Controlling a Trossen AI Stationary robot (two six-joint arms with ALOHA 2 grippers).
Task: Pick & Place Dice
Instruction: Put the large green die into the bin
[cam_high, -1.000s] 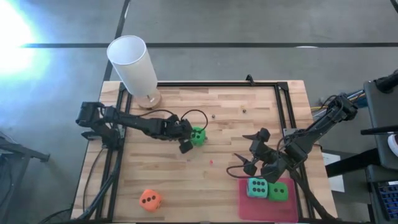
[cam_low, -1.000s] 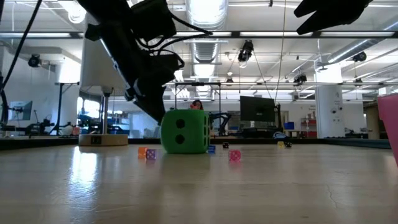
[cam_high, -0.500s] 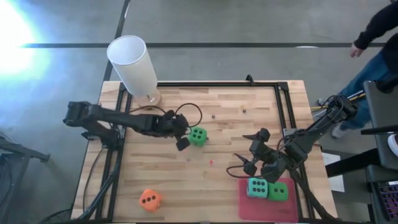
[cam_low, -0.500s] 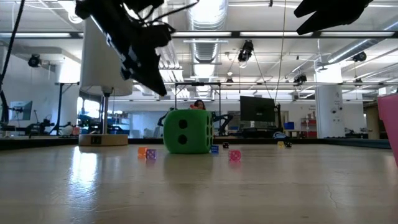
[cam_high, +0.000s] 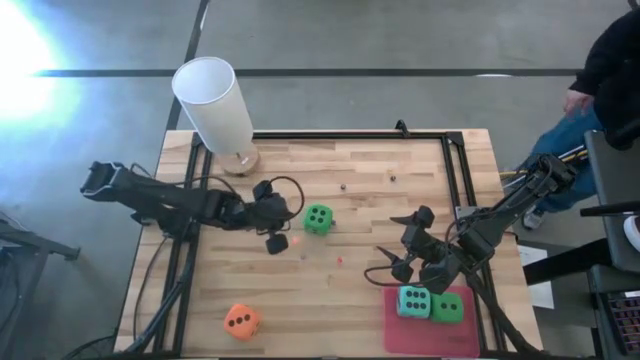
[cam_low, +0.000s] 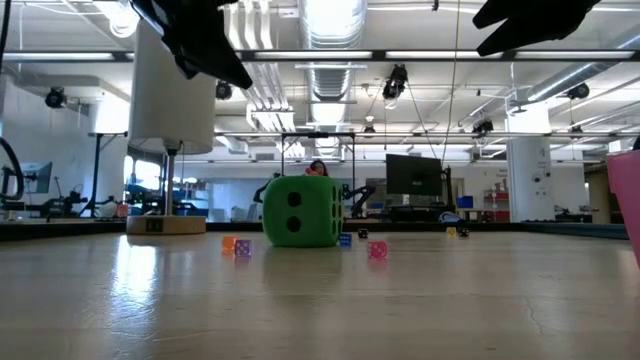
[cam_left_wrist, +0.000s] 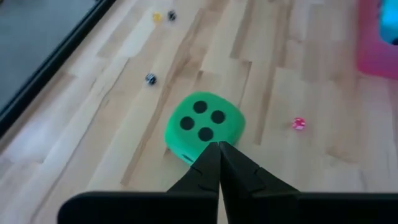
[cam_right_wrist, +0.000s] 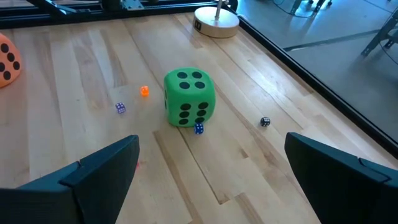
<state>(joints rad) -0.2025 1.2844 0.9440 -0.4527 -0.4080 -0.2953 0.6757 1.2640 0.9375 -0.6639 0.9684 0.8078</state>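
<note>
The orange die (cam_high: 241, 321) lies at the near bench (cam_high: 370, 165) edge. Teal die (cam_high: 413, 301) and green die (cam_high: 447, 309) sit on the pink mat (cam_high: 400, 335). Above them the right pincer (cam_high: 398, 246) is apart. Farther, the left pincer (cam_high: 271, 216), fingers together, hangs beside another green die (cam_high: 318, 219).

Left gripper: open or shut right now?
Shut. In the left wrist view the left gripper has its fingertips pressed together, empty, short of the green die.

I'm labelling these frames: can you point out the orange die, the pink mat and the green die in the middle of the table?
orange die (cam_high: 241, 321), high view, on its top face with the pips.
pink mat (cam_high: 432, 335), high view, on its bare near strip.
green die (cam_high: 318, 218), high view, on its top face.
</note>
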